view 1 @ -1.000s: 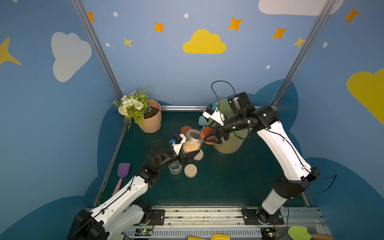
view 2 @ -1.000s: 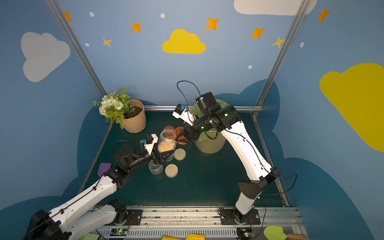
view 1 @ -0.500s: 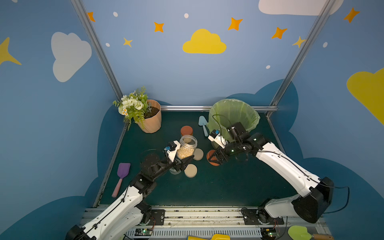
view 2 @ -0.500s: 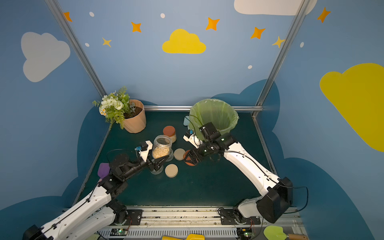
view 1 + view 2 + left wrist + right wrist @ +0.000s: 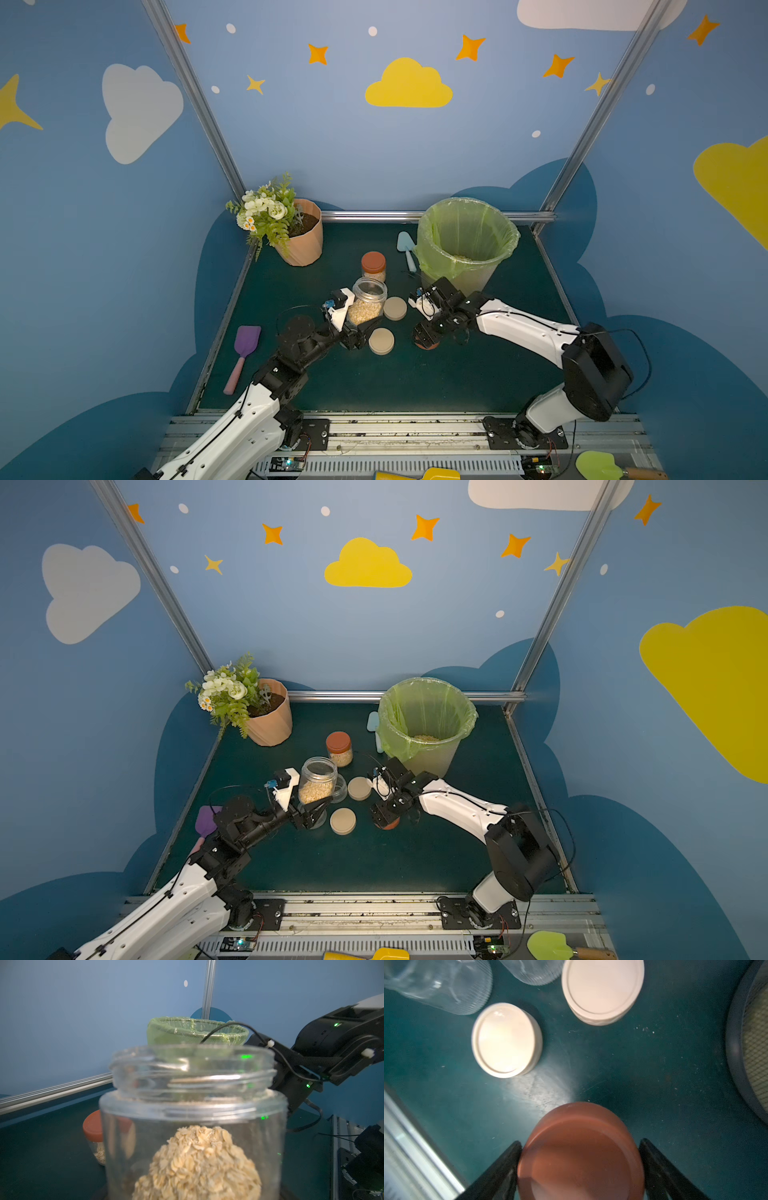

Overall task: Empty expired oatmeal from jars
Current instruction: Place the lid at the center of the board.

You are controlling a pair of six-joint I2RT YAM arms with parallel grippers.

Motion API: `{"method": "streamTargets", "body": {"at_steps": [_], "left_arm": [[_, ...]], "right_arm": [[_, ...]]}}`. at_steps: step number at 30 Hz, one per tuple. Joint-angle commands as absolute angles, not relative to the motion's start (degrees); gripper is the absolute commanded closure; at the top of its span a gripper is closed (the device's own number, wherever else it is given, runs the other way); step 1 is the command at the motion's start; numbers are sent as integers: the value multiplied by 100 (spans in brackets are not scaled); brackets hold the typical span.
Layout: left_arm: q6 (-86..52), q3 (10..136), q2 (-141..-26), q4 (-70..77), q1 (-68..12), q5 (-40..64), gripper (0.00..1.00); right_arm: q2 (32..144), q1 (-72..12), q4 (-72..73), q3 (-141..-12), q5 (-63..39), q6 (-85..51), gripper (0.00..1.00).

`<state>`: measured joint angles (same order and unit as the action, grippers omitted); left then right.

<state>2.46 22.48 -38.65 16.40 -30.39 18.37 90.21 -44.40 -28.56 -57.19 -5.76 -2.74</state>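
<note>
No readable text, label, brand or number shows on anything.

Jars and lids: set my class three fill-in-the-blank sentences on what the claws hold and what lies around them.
The left claw holds an open jar of ____.
The right claw grips a red lid; ____ beige lids lie on the table.
The bin has a liner coloured ____.
Missing: oatmeal; two; green.

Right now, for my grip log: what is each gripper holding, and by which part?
Left gripper: the open clear cylindrical jar of tan oatmeal, by its lower wall. Right gripper: a rust-red round lid, by opposite rim edges.
</note>
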Motion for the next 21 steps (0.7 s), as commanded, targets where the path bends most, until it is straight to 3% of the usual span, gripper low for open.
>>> {"method": "streamTargets", "body": {"at_steps": [1,11,21], "left_arm": [[202,2270,-3710,2070,-3043,1740,97],[176,2268,-3814,2169,-3045,1740,97],[195,2333,-3894,2201,-3050,1684,97]], "right_arm": [[9094,-4510,-2284,-5470,-183,-486,31],[9465,-4634,-2165,-5324,-182,-606,17],[9423,-4776,-2420,-5356,-260,-760,12]]}}
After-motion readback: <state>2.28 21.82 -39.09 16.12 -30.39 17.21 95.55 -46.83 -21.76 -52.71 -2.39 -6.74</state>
